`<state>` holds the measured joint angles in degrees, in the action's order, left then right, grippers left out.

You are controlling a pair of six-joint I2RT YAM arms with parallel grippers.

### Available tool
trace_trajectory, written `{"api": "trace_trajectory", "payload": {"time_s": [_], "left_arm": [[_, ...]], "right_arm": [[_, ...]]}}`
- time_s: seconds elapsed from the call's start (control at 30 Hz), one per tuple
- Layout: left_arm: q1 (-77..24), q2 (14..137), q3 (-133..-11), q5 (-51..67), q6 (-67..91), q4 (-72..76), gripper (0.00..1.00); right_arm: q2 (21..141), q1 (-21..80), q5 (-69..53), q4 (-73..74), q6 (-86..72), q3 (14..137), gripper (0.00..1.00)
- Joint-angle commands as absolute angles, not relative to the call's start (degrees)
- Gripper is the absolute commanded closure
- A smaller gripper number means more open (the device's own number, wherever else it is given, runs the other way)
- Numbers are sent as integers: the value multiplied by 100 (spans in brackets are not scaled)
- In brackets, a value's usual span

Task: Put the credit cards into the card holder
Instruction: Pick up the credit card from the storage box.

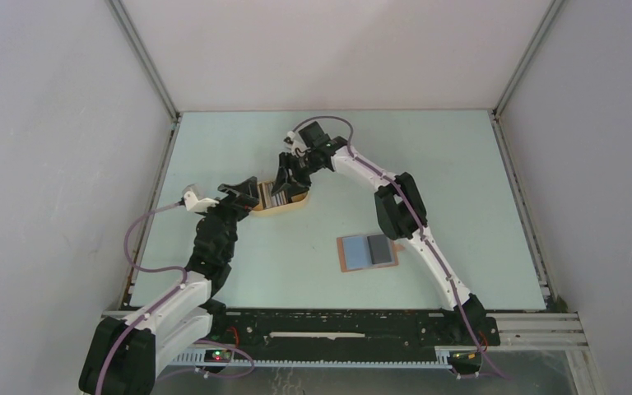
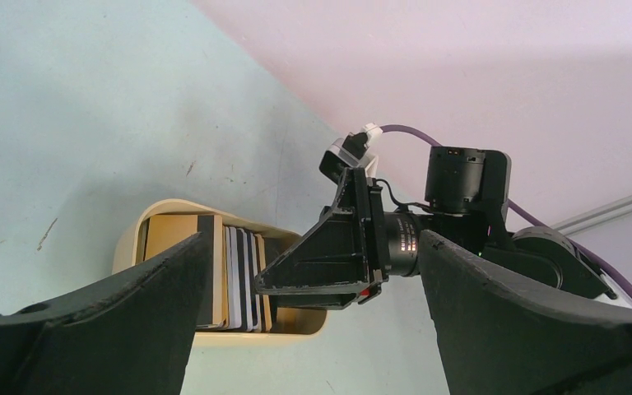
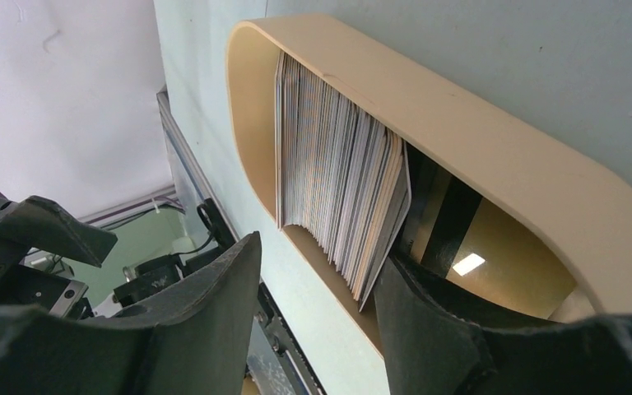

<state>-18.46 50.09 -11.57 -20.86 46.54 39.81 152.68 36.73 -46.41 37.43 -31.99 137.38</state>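
The credit cards (image 1: 277, 194) stand on edge as a stack in a yellow oval tray (image 1: 290, 207). In the right wrist view the stack (image 3: 337, 181) leans inside the tray (image 3: 494, 140). My right gripper (image 3: 317, 309) is open. One finger (image 3: 444, 329) is inside the tray against the stack's last card, the other (image 3: 189, 317) is above the cards in the tray. My left gripper (image 2: 309, 329) is open and empty, close to the tray's (image 2: 164, 216) left end. The card holder (image 1: 368, 251) lies open on the table, reddish-brown with a blue-grey inside, apart from both grippers.
A gold card with a black stripe (image 3: 494, 247) stands on edge at the end of the stack. The right gripper's finger (image 2: 329, 255) shows over the cards (image 2: 239, 276) in the left wrist view. Walls enclose the table on three sides.
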Motion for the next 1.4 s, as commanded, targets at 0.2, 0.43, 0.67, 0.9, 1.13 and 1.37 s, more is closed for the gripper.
{"api": "trace_trajectory", "payload": {"time_s": [0.2,0.43,0.67,0.9,1.13,1.37], "left_arm": [[-1802,4939,-990,-2222,4667,4228,0],[-1806,4938,-993,-2219,4667,4228,0],[-1802,4939,-988,-2214,4667,4228,0],[-1802,4940,-988,-2215,4667,4228,0],[-1802,4935,-989,-2220,4667,4228,0],[-1802,4932,-988,-2221,4667,4228,0]], "right_arm": [[14720,3595,-4635,3651,-3028,13759,51],[14787,3604,-4407,3722,-2913,13764,63],[14771,3595,-4373,3744,-2885,13772,69],[14749,3569,-4442,3735,-2891,13772,67],[14743,3543,-4489,3735,-2896,13748,67],[14690,3517,-4526,3735,-2900,13720,68]]}}
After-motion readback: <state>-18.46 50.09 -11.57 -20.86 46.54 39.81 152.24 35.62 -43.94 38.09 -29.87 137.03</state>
